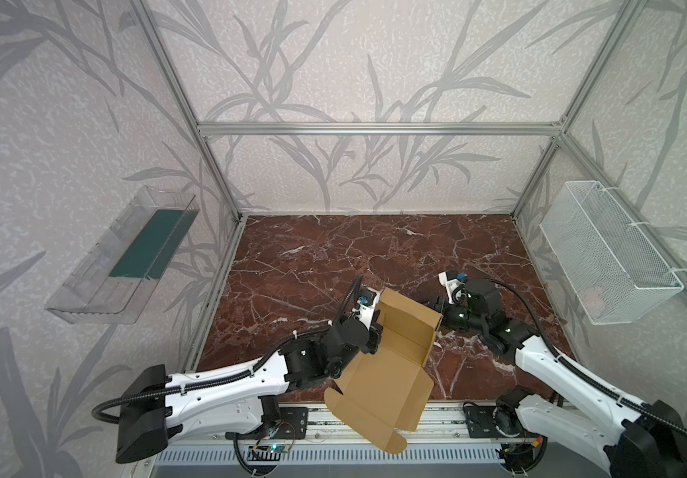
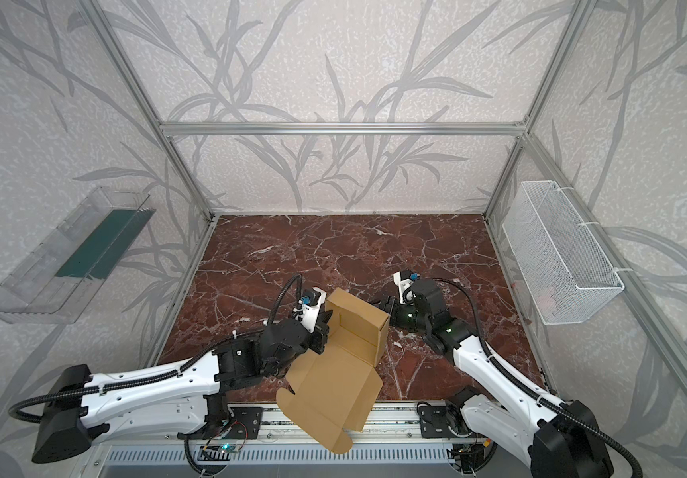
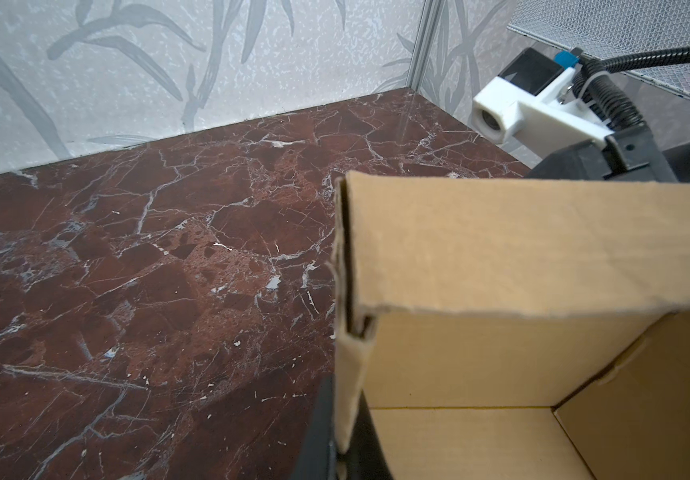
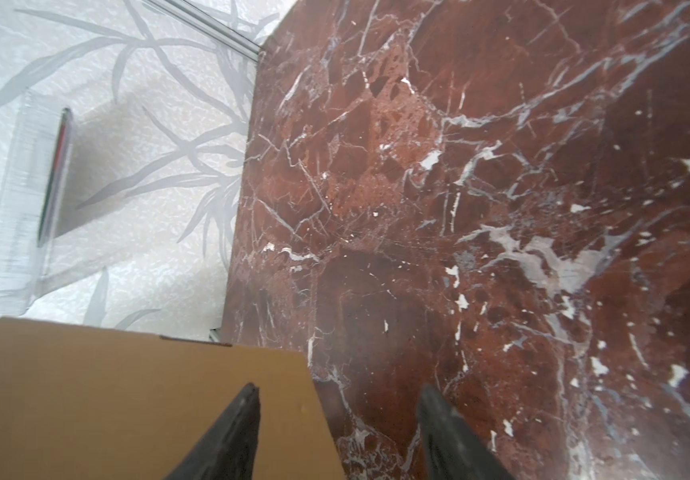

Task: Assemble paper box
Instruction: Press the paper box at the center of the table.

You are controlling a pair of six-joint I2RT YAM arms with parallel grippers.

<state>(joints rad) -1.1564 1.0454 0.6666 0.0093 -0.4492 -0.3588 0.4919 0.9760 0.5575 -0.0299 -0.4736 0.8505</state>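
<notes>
Gripping a half-folded paper box (image 1: 391,372) of plain tan cardboard with the left tool (image 3: 345,419), shut tight across the thin edge of one upright side wall. Sitting near the front edge of the dark red marble table (image 1: 333,248), between the two arms, with two walls raised and the wide lid flap sticking out past the front rail; cannot tell whether resting on the table or lifted a little. Hovering near the box's far right corner with the right tool (image 4: 339,388), parted to a middling width and holding nothing; cannot tell whether touching the cardboard.

Likely very light, stiff across each panel but floppy at the creases, so prone to springing open or swinging when moved. Smooth-faced, so apt to slip from a shallow pinch, and easily dented or torn at the rough cut edges. Best taken by a wall's edge close to a corner fold, pinching across the thickness, and pressing on flat panels rather than on loose flaps.
</notes>
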